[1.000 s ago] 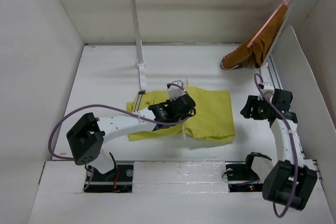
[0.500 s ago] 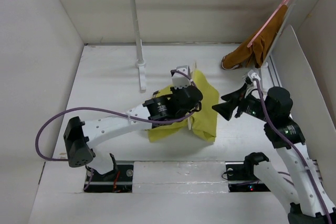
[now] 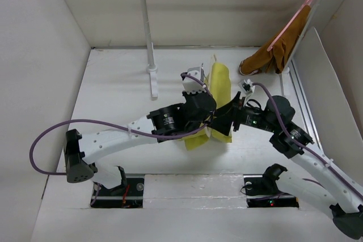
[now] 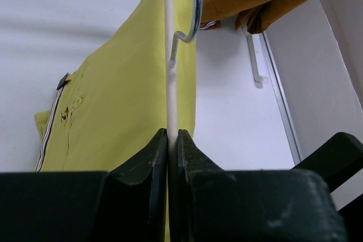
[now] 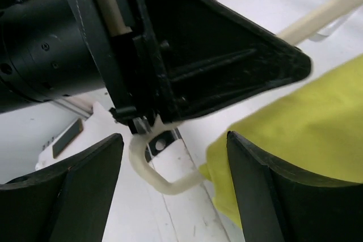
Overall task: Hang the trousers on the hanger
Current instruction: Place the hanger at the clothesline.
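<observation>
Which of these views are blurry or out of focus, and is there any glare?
Top external: sharp, evenly lit, soft shadows. Left wrist: left gripper blurs up close, trousers and hanger crisp, the hook glints. Right wrist: right gripper dark and soft-edged.

The left arm [image 3: 113, 137] sweeps from its base out to the left, then reaches right and forward across the tabletop in a long low arc, its black wrist near the middle. The left claw [image 4: 169, 139] is clamped tight, both jaws pressed flat against the thin rod of the hanger [image 4: 168, 77]. The right arm [image 3: 309, 160] bends out to the right at its elbow and angles back inward, wrist aimed left at the other wrist. The right claw [image 5: 173, 140] stands spread wide, its fingers [image 5: 85, 191] gripping nothing, close beside the left claw.
</observation>
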{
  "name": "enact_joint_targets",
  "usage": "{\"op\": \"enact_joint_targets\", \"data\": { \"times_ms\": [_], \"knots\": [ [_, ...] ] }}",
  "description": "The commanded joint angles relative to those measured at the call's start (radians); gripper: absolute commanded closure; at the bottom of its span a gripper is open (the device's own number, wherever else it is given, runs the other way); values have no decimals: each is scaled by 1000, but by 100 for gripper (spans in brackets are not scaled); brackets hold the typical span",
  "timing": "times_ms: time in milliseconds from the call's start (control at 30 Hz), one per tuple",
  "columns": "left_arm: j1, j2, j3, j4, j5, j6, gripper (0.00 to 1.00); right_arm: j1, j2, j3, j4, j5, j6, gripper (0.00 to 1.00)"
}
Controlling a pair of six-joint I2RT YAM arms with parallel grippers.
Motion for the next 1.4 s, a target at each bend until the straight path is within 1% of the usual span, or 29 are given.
{"op": "enact_joint_targets", "data": {
  "times_ms": [0, 100, 167, 200, 267, 300, 333, 367, 400, 433, 467, 500, 567, 767, 800, 867, 900, 967, 1000, 1100, 1200, 1267, 1333, 1367],
  "knots": [
    [-9, -20, 39, 144, -70, 37, 100, 56, 7, -19, 188, 52, 85, 21],
    [-9, -9, 61, 157, -61, 53, 100, 104, 22, -25, 158, 106, 88, 24],
    [-9, -2, 75, 158, -51, 69, 100, 104, 32, -37, 199, 111, 97, 27],
    [-19, 5, 88, 154, -55, 69, 100, 104, 42, -37, 206, 115, 100, 30],
    [-19, 8, 100, 133, -47, 63, 100, 104, 50, -25, 177, 144, 94, 40],
    [-19, 6, 106, 124, -45, 50, 100, 113, 55, -24, 172, 151, 91, 41],
    [-19, 5, 106, 118, -42, 46, 100, 113, 62, -24, 172, 151, 91, 47],
    [-19, 5, 109, 118, -39, 48, 100, 113, 62, -30, 171, 157, 96, 66],
    [-19, 2, 112, 113, -30, 46, 100, 113, 59, -39, 178, 167, 103, 72],
    [-19, 2, 117, 102, -30, 45, 100, 124, 59, -43, 187, 171, 120, 75],
    [-19, 2, 118, 98, -28, 43, 100, 124, 58, -53, 215, 172, 131, 88],
    [-19, 2, 118, 96, -28, 42, 100, 124, 53, -66, 223, 177, 143, 94],
    [-19, 2, 120, 79, -25, 33, 100, 124, 46, -80, 268, 189, 177, 100],
    [-19, 5, 172, 56, 28, 34, 100, 133, 7, -60, 298, 255, 223, 100],
    [-19, -4, 189, 56, 33, 33, 95, 133, 4, -51, 306, 253, 223, 100],
    [-7, -20, 201, 72, 59, 42, 83, 123, 4, -19, 324, 244, 226, 100],
    [-7, -37, 206, 84, 77, 48, 69, 112, 16, -13, 345, 232, 223, 100],
    [33, -61, 210, 115, 116, 53, 54, 101, 26, 10, 378, 217, 229, 100],
    [33, -84, 217, 127, 143, 62, 44, 101, 30, 16, 393, 211, 226, 100],
    [33, -109, 264, 158, 151, 120, 33, 64, 65, 52, 427, 169, 218, 100],
    [33, -106, 345, 128, 136, 152, 29, 27, 101, 94, 473, 128, 217, 100],
    [33, -116, 371, 96, 114, 175, 29, -8, 136, 133, 500, 97, 217, 100],
    [33, -158, 359, 95, 71, 192, 30, -19, 159, 212, 497, 80, 197, 100],
    [33, -176, 344, 96, 41, 195, 31, -44, 185, 240, 490, 66, 191, 100]
  ]
}}
